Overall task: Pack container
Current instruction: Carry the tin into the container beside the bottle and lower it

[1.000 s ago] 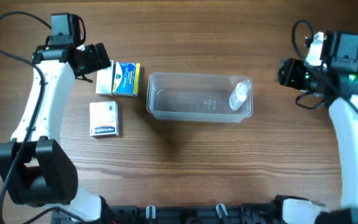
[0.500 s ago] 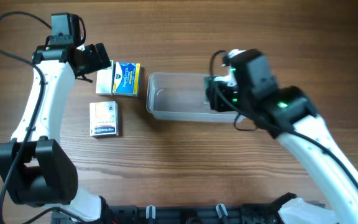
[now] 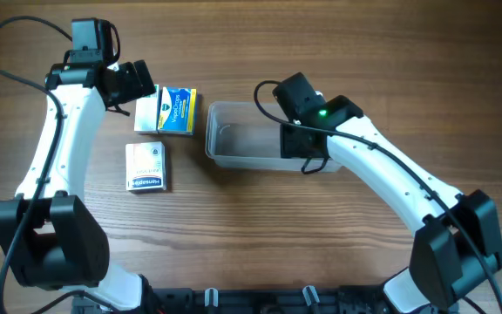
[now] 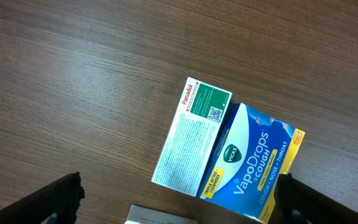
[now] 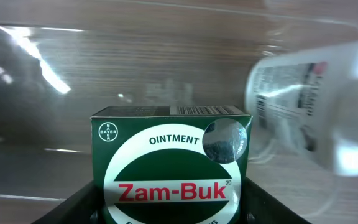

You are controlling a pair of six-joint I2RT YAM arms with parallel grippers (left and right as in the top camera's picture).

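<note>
Showing what overhead hides, right wrist view has right gripper (image 5: 171,205) clamped on green Zam-Buk box (image 5: 171,163) inside the container (image 3: 227,145). The container sits mid-frame overhead, under that gripper; white bottle (image 5: 309,106) inside. Left gripper (image 4: 182,200) spread wide, empty, above Panadol box (image 4: 191,134) and Vicks box (image 4: 252,165).
</note>
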